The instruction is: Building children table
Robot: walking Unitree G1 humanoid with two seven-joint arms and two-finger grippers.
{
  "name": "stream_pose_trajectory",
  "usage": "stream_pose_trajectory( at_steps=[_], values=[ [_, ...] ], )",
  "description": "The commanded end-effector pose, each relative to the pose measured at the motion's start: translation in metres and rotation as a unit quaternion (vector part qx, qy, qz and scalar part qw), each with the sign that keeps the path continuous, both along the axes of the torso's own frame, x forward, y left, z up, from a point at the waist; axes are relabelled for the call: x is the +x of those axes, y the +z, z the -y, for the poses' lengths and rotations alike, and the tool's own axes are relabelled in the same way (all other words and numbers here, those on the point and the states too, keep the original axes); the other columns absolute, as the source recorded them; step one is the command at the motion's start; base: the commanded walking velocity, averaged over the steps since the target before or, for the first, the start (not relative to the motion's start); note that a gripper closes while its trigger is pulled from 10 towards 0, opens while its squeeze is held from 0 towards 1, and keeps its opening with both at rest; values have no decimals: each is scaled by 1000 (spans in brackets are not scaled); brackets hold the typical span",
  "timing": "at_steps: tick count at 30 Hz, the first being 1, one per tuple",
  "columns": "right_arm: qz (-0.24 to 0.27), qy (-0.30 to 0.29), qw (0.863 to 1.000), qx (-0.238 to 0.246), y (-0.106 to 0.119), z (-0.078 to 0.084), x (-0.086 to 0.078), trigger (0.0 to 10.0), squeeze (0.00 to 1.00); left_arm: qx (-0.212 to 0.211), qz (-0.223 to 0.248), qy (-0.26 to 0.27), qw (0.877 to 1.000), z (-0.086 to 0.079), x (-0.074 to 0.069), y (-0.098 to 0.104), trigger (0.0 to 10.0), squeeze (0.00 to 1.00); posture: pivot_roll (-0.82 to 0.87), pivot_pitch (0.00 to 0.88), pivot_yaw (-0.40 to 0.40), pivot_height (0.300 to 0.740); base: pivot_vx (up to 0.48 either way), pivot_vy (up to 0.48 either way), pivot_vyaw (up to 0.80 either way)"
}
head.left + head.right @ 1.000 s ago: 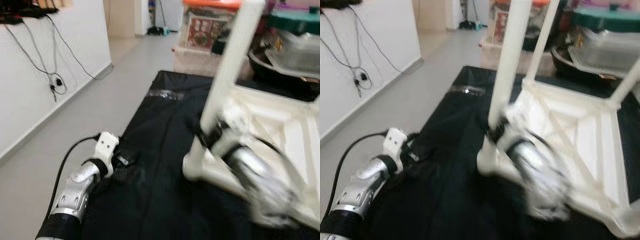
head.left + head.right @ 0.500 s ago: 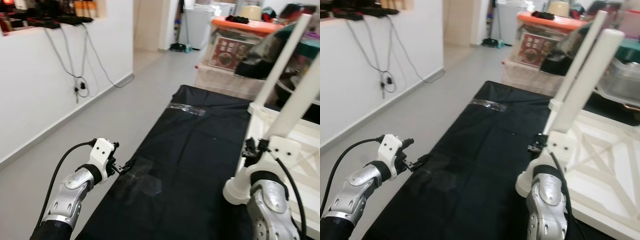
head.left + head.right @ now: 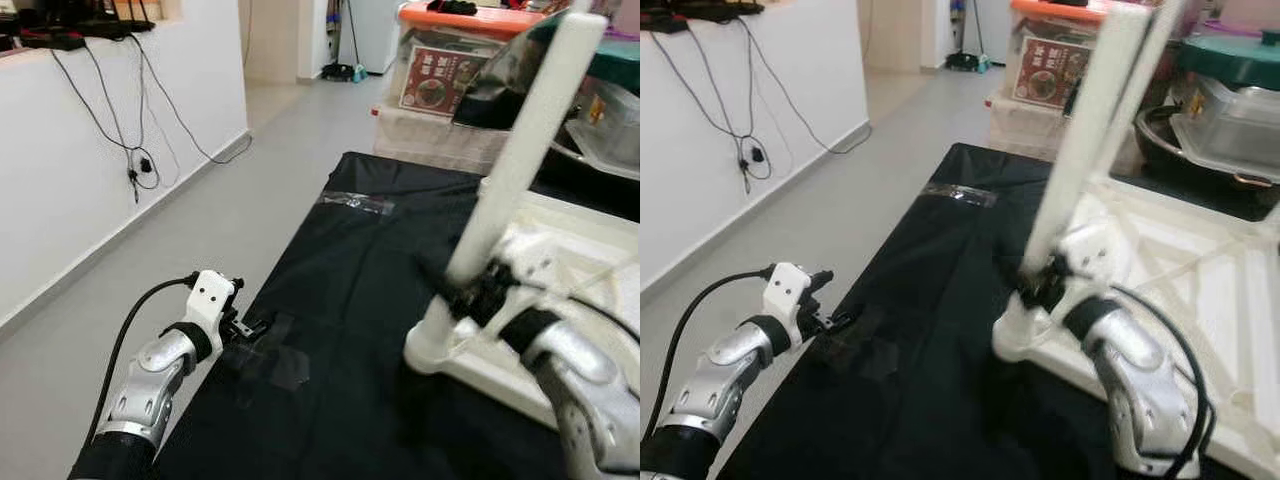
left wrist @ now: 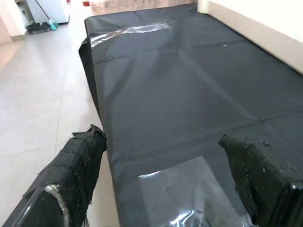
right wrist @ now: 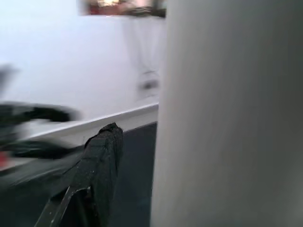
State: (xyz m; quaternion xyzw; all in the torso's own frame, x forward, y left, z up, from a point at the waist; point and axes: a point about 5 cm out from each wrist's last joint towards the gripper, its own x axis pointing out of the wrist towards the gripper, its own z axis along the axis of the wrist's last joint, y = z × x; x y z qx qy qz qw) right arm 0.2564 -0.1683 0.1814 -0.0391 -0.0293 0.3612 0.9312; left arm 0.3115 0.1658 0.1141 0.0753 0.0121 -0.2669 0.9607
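A white children's table (image 3: 1185, 245) lies upside down on a black sheet (image 3: 350, 250) spread on a work table. Its near leg (image 3: 520, 130) rises from the near left corner. My right gripper (image 3: 447, 290) is at the foot of that leg. In the right wrist view the leg (image 5: 227, 113) is very close, and one black finger (image 5: 102, 156) stands a little apart from it, so the gripper is open. My left gripper (image 3: 255, 327) hovers open over the sheet's left edge, with nothing between its fingers (image 4: 83, 156).
Clear tape patches (image 3: 272, 362) hold the sheet down near my left gripper and at its far edge (image 3: 357, 203). A white wall with hanging cables (image 3: 130, 130) runs along the left. Storage boxes (image 3: 440, 80) and a lidded pot (image 3: 1230, 60) stand behind the table. Grey floor lies between wall and sheet.
The head camera has shifted. My right gripper has opened partway at the leg's foot. The left arm has hardly moved.
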Motion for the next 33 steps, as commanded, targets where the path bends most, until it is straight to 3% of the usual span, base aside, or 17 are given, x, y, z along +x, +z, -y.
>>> stream_pose_trajectory(
  at_steps=[1, 3, 6, 7, 9, 11, 14, 15, 17, 22, 23, 24, 25, 26, 28, 29, 33],
  values=[
    [-24, 100, 995, 3, -13, -27, -10, 4745, 0, 6, -1, 5, 1000, -5, -3, -2, 10000, 0, 94, 0, -73, 740, 0, 0, 0],
    [-38, 131, 991, 11, -17, -34, -15, 431, 0, 6, 1, 4, 1000, -5, -1, -1, 10000, 0, 89, 0, -71, 740, 0, 0, 0],
    [-60, 53, 997, 8, -28, -31, -4, 0, 0, 6, 2, 5, 1000, -6, 0, 0, 10000, 0, 84, 0, -68, 740, 0, 0, 0],
    [-84, -97, 992, 4, -40, -14, 15, 0, 0, 7, 2, 5, 1000, -5, 0, -1, 10000, 0, 76, 0, -64, 740, 0, 0, 0],
    [-100, -182, 978, 2, -47, -3, 23, 0, 0, 7, 1, 4, 1000, -5, 0, -1, 10000, 0, 76, 0, -64, 740, 0, 0, 0],
    [-132, -411, 902, 6, -63, 37, 30, 0, 0, 7, -2, 1, 1000, -3, -2, -3, 10000, 0, 73, 0, -61, 740, 0, 0, 0],
    [-164, -637, 753, -6, -82, 84, -11, 0, 0, 8, -5, 1, 1000, -4, -5, -5, 10000, 0, 70, 0, -58, 740, 0, 0, 0],
    [-163, -671, 723, -12, -84, 90, -22, 0, 0, 8, -6, 2, 1000, -5, -5, -5, 10000, 0, 70, 0, -55, 740, 0, 0, 0],
    [-160, -683, 712, -14, -84, 91, -27, 0, 0, 9, -7, 3, 1000, -6, -5, -5, 10000, 0, 70, 0, -55, 740, 0, 0, 0],
    [-143, -674, 724, -21, -76, 76, -34, 0, 0, 10, -7, 2, 1000, -7, -6, -5, 10000, 0, 62, 0, -47, 740, 0, 0, 0],
    [-109, -600, 792, -20, -62, 52, -20, 10000, 0, 10, -9, -4, 1000, -3, -4, -6, 10000, 0, 41, 0, -37, 740, 0, 0, 0],
    [-109, -600, 792, -20, -62, 52, -20, 10000, 0, 10, -9, -4, 1000, -3, -4, -6, 10000, 0, 41, 0, -37, 740, 0, 0, 0],
    [-86, -562, 822, -5, -53, 43, -13, 10000, 1000, 9, -9, -7, 1000, 0, -2, -6, 10000, 0, 44, 0, -42, 740, 0, 0, 0],
    [-86, -562, 822, -5, -53, 43, -13, 10000, 1000, 9, -9, -7, 1000, 0, -2, -6, 10000, 0, 44, 0, -42, 740, 0, 0, 0],
    [-49, -487, 871, 33, -33, 33, 4, 10000, 1000, 7, -7, -9, 1000, 3, -1, -5, 10000, 0, 51, 0, -48, 740, 0, 0, 0],
    [-24, -435, 899, 48, -19, 31, 15, 10000, 0, 5, -6, -9, 1000, 3, -1, -4, 10000, 0, 52, 0, -49, 740, 0, 0, 0],
    [20, -279, 956, 91, 13, 27, 29, 10000, 0, 8, -9, -1, 1000, -3, -5, -7, 10000, 0, 60, 0, -55, 740, 0, 0, 0]
  ],
)
